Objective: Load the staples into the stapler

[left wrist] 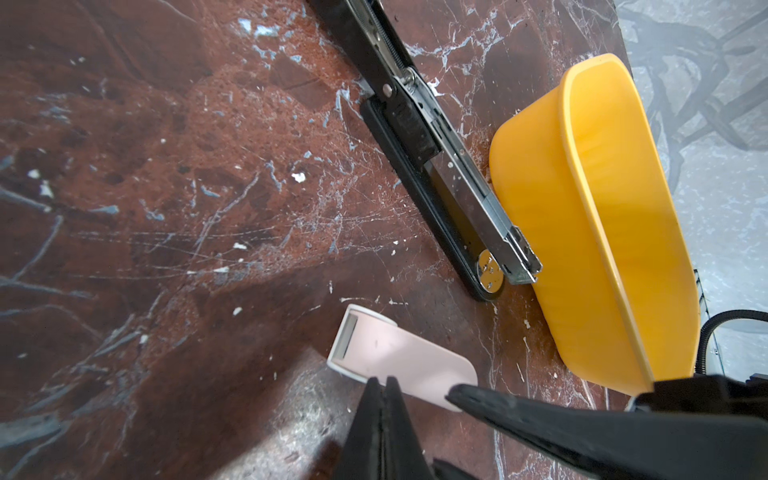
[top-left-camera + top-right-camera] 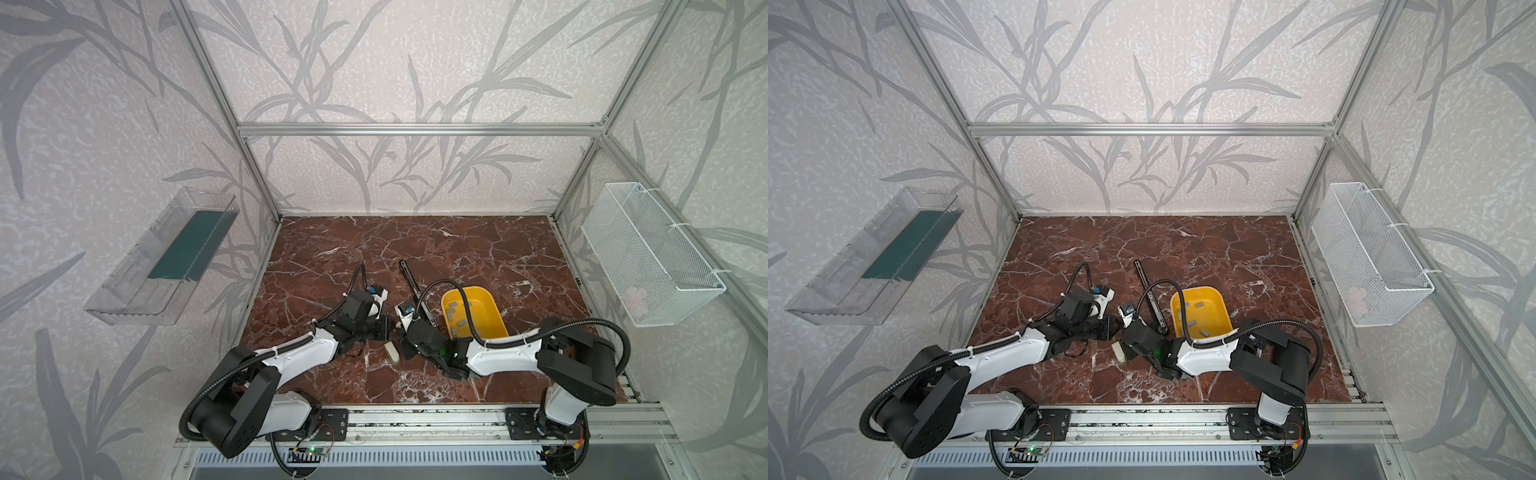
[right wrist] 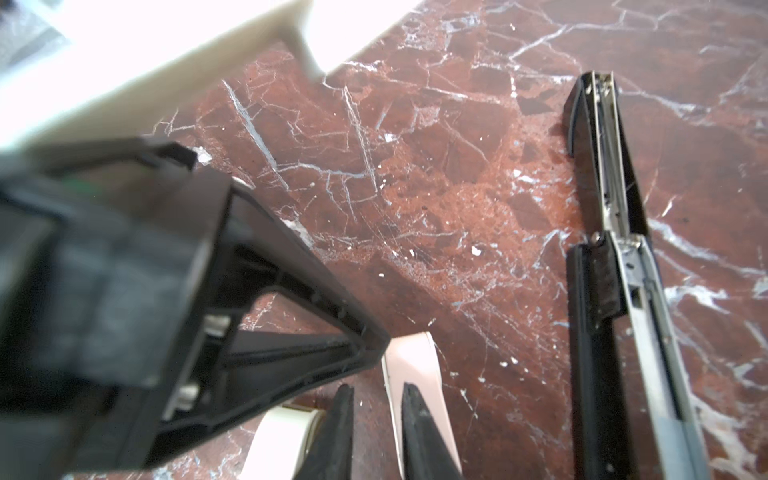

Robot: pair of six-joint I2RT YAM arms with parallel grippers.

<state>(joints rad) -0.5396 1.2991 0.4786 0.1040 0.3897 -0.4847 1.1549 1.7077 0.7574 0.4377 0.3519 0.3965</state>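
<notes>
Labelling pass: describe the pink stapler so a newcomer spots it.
On the red marble tabletop, find the yellow tub with the long black stapler lying open beside it. Just off that stapler's near end lies the pink stapler: short, pale, closed.

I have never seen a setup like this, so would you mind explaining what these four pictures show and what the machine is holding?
It is a robot with two arms, the left arm and the right arm, each ending in a two-fingered gripper. The two wide pictures come from a camera pair overhead. The two close ones come from cameras on the wrists. On the marble-patterned table lie a black stapler, folded open flat, a small pink stapler and a yellow tub close beside the black one. Grey staples lie in the tub. The left gripper is shut, with nothing visible in it. The right gripper is slightly open at the pink stapler; I cannot tell whether it touches it.
</notes>
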